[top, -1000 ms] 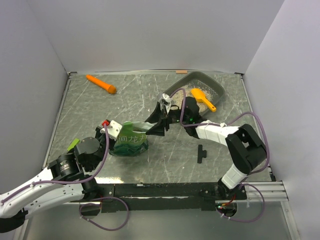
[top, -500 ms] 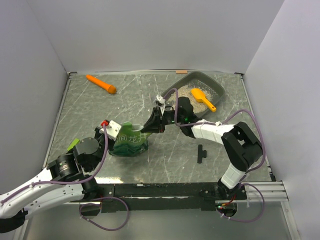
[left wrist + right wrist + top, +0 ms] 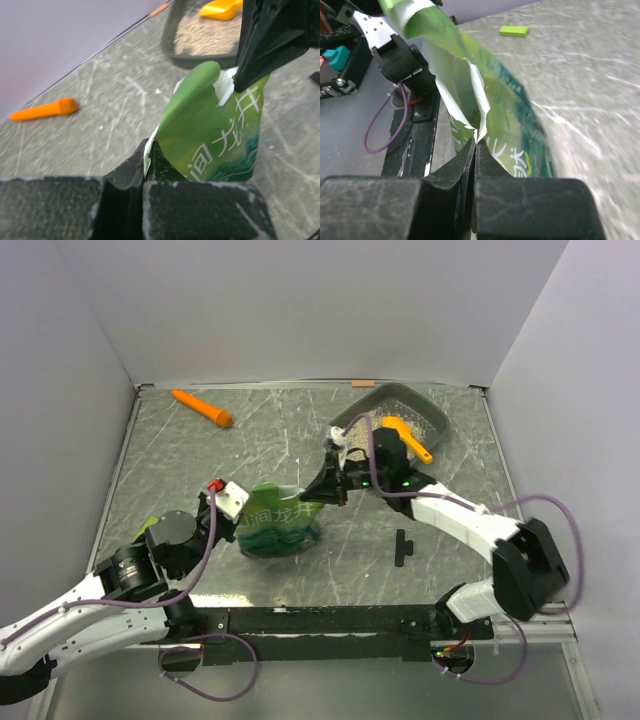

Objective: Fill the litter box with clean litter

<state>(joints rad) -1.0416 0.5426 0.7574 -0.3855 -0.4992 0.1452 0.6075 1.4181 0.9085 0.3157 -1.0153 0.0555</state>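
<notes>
The dark grey litter box (image 3: 405, 395) stands at the back right and holds pale clean litter (image 3: 200, 34) with an orange scoop (image 3: 405, 435) lying on it. A green glossy bag (image 3: 280, 523) stands upright near the middle of the table. My left gripper (image 3: 149, 150) is shut on the bag's left top edge. From the right, my right gripper (image 3: 476, 142) is shut on the torn white rim at the bag's other top corner. In the top view the left gripper (image 3: 240, 508) and right gripper (image 3: 322, 492) flank the bag's mouth.
An orange carrot-shaped toy (image 3: 202, 407) lies at the back left. A small black part (image 3: 402, 547) lies on the table right of the bag. A little green block (image 3: 147, 528) sits by the left arm. Grey walls close the table on three sides.
My right gripper has gone from open to shut on the bag's top edge. Bag and both grippers have shifted a little to the right.
</notes>
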